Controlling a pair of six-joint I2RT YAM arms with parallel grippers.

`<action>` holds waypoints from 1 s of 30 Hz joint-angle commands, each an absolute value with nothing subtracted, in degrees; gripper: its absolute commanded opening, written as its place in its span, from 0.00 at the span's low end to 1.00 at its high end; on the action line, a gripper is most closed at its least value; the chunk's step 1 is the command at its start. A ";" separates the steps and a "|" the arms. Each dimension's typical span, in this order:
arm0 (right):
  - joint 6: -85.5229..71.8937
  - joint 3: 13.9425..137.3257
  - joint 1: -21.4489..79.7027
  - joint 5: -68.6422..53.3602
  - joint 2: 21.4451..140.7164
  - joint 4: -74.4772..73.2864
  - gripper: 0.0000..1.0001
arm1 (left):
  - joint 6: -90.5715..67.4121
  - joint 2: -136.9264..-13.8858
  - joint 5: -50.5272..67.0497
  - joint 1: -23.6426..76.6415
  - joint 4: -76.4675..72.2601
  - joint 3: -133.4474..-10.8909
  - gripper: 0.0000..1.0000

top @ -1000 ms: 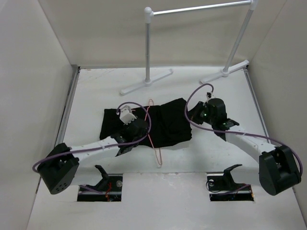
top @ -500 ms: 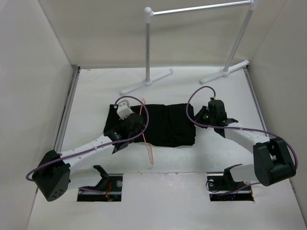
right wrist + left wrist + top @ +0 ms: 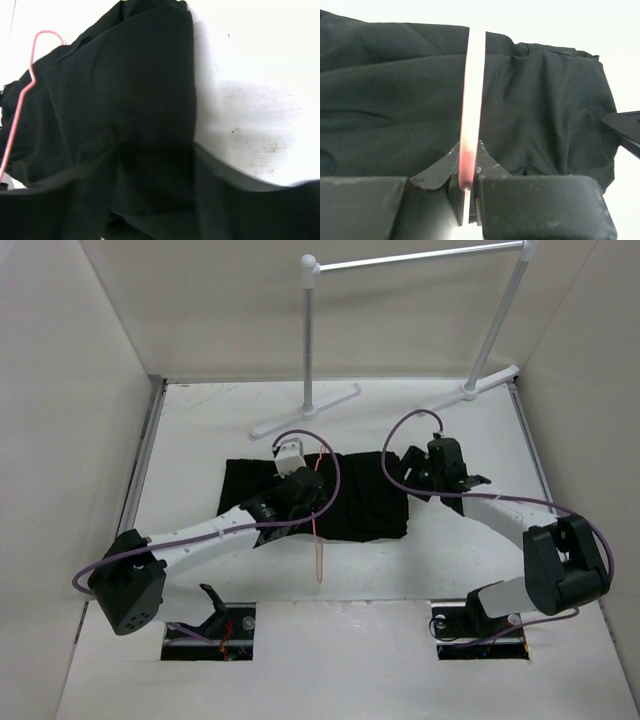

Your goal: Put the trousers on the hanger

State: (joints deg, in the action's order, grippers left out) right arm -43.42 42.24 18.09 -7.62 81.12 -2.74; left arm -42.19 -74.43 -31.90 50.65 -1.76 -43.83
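The black trousers [image 3: 355, 500] lie spread flat on the white table, filling most of the left wrist view [image 3: 395, 90] and the right wrist view [image 3: 125, 90]. The thin pink hanger [image 3: 319, 545] lies across them, its wire [image 3: 472, 90] running straight up between my left fingers. My left gripper [image 3: 300, 490] [image 3: 466, 172] is shut on that wire over the middle of the trousers. The hanger's rounded end shows past the fabric's back edge. At the trousers' right edge my right gripper [image 3: 408, 468] [image 3: 155, 165] stands open, with black cloth between and under its spread fingers.
A white and grey tube rack [image 3: 309, 340] stands at the back, its feet [image 3: 305, 412] just beyond the trousers. Walls close in the table [image 3: 460, 560] on the left, right and back. Two cut-outs [image 3: 210, 625] sit at the near edge by the arm bases.
My left gripper has kept the hanger over the trousers. The trousers have been drawn out flatter. My right gripper's jaws have come apart at the trousers' right edge.
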 commanded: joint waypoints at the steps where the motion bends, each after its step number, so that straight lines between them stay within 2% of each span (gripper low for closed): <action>1: -39.83 45.44 18.67 -5.19 75.34 -5.70 0.72 | -39.64 -73.57 -32.52 50.84 -1.59 -50.00 0.01; 8: -37.00 45.26 23.50 -3.87 59.61 -13.70 0.74 | -39.11 -73.04 -32.70 52.07 4.30 -59.58 0.01; 10: -37.44 45.61 25.17 -4.74 56.09 -14.59 0.65 | -38.94 -73.39 -32.70 52.42 5.53 -61.95 0.01; 12: -38.14 47.36 28.24 -5.62 52.84 -15.64 0.46 | -38.76 -73.74 -32.43 52.51 6.76 -64.32 0.01; 13: -38.49 48.59 30.00 -6.23 51.78 -16.17 0.42 | -38.41 -73.83 -32.43 52.60 7.64 -65.64 0.00; 15: -39.81 51.05 33.95 -7.99 50.98 -16.52 0.43 | -37.45 -74.18 -32.08 52.43 8.96 -68.98 0.00; 20: -41.13 56.15 42.74 -6.77 52.82 -14.07 0.62 | -35.60 -76.37 -29.36 52.07 11.60 -78.64 0.00; 25: -41.13 59.67 44.25 -6.94 56.86 -9.68 0.64 | -35.16 -79.89 -26.72 52.25 14.76 -87.79 0.00; 30: -40.78 61.70 44.25 -8.00 60.29 -6.51 0.64 | -34.37 -81.74 -25.58 52.95 14.94 -91.93 0.01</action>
State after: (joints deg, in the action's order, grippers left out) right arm -40.77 58.54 43.97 -7.14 59.33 -11.60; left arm -35.27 -82.24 -26.81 52.38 17.67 -87.31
